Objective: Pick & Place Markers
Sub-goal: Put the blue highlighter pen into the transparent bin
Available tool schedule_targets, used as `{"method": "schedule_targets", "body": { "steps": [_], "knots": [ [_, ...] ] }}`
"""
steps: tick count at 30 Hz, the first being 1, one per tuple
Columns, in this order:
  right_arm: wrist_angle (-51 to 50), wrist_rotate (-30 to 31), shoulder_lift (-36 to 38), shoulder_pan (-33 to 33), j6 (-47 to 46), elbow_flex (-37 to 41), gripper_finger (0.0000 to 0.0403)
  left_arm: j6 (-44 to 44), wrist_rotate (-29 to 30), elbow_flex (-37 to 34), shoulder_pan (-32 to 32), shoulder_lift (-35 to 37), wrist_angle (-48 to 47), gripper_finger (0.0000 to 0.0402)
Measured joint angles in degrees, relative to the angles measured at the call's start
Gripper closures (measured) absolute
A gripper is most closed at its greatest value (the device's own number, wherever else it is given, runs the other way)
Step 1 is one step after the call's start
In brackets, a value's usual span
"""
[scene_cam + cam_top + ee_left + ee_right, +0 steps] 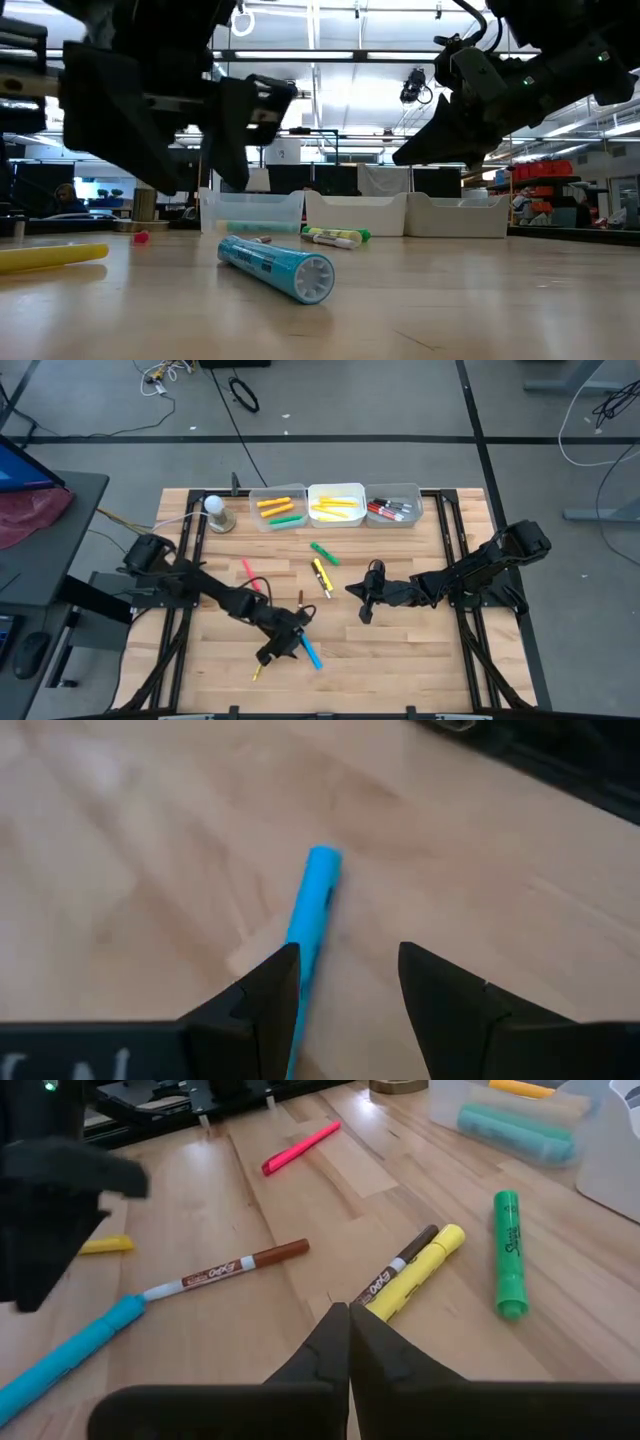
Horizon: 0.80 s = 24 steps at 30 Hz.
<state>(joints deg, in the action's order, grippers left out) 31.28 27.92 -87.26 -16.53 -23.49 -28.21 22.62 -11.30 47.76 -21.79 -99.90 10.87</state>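
Table [420, 660] — blue marker [315, 905] loose.

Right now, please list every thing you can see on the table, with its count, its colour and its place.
bins: three, clear and white, in a row at the table's far edge.
markers in bins: orange and green in the left bin; yellow in the middle bin; red and dark in the right bin; exact counts cannot be told.
blue marker: one, near the front, by the left pincer.
green marker: one, table centre.
yellow marker: one, beside a brown-capped marker.
brown marker: one, white barrel, touching the blue marker's end.
pink marker: one, left of centre.
small yellow marker: one, front edge.
white ball on a round base: one, left of the bins.
left pincer: open, over the blue marker.
right pincer: shut, empty, above the centre.
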Motion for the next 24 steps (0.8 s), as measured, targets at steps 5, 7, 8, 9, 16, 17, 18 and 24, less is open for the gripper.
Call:
{"method": "schedule_targets", "body": {
  "steps": [5, 7, 8, 9, 16, 17, 18, 24],
  "knots": [
    [-0.3, 0.0, 0.0, 0.0, 0.0, 0.0, 0.0399, 6.1, -6.7, 0.0, 4.0, -3.2, 1.6, 0.0225],
    [-0.7, 0.0, 0.0, 0.0, 0.0, 0.0, 0.0399, 7.7, -6.8, 0.0, 5.4, -3.9, 1.4, 0.0225],
    [-0.8, 0.0, 0.0, 0.0, 0.0, 0.0, 0.0399, 8.5, -6.9, 0.0, 5.8, -4.2, 1.8, 0.0225],
    [-1.0, 0.0, 0.0, 0.0, 0.0, 0.0, 0.0399, 9.5, -7.4, 0.0, 6.2, -4.6, 2.0, 0.0225],
    [-1.7, 0.1, 0.0, 0.1, 0.2, 0.0, 0.0399, 10.4, -13.9, 0.0, 8.4, -8.1, 4.7, 0.0225],
    [-1.8, 0.1, 0.0, 0.2, 0.2, 0.0, 0.0399, 10.4, -14.4, 0.0, 8.7, -8.4, 5.1, 0.0225],
    [-1.9, 0.1, 0.0, 0.3, 0.2, 0.0, 0.0399, 10.4, -14.8, 0.0, 9.0, -8.8, 5.8, 0.0225],
    [-2.0, 0.1, 0.0, 1.0, 0.2, 0.0, 0.0399, 12.6, -15.5, 0.0, 9.8, -9.8, 6.6, 0.0225]
  ]
}}
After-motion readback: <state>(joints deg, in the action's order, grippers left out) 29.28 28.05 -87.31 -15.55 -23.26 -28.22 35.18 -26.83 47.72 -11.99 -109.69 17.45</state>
